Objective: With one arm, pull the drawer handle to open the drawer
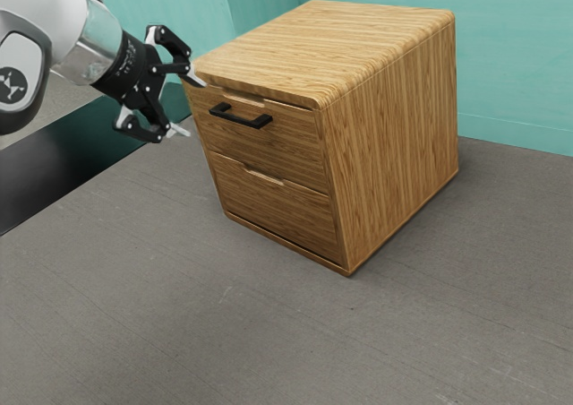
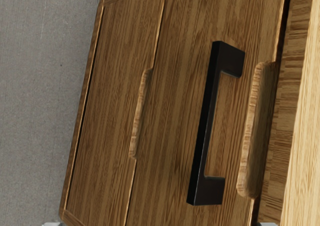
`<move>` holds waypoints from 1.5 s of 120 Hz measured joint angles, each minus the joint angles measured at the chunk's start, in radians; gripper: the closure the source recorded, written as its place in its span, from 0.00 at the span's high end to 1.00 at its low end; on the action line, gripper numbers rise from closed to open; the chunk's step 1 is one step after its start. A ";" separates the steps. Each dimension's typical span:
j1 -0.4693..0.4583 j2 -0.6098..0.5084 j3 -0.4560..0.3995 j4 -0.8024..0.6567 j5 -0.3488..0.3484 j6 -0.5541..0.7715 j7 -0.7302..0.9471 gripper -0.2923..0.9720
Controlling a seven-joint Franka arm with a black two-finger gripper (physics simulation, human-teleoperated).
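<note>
Hanging wide open and empty just off the front of the cabinet (image 1: 385,127): the tool (image 1: 191,107), one finger above the other, level with the top drawer (image 1: 269,141). Upper fingertip close to the cabinet's top front corner; touching or not, impossible to tell.

Mounted across the top drawer's face, near its upper edge: the handle (image 1: 240,116), a black bar on two short posts, standing clear of the wood. In the wrist view, straight ahead of the hand. Top drawer shut, front flush with the frame.

Likely stiff and hard, with no give under the fingers. Probably smooth too, so some risk of sliding along the bar. Best taken at mid-bar, between the posts, one finger over and one under, then drawn straight out along the slide. Probably only moderate drag.

Below: a second drawer (image 1: 277,199) with just a wooden lip (image 1: 266,177) for a grip, not to be mistaken for the target. Underneath, grey floor (image 1: 269,333); behind, teal wall (image 1: 519,47); at the exterior view's left, a black panel (image 1: 54,163). Nothing between tool and handle. Only the cabinet's corner beside the upper finger worth watching on the approach.
</note>
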 joint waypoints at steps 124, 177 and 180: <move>-0.396 -0.052 0.422 -0.175 0.152 0.289 0.131 0.54; -0.390 0.003 0.419 -0.177 0.103 0.399 0.109 0.55; -0.390 0.010 0.418 -0.176 0.099 0.402 0.108 0.55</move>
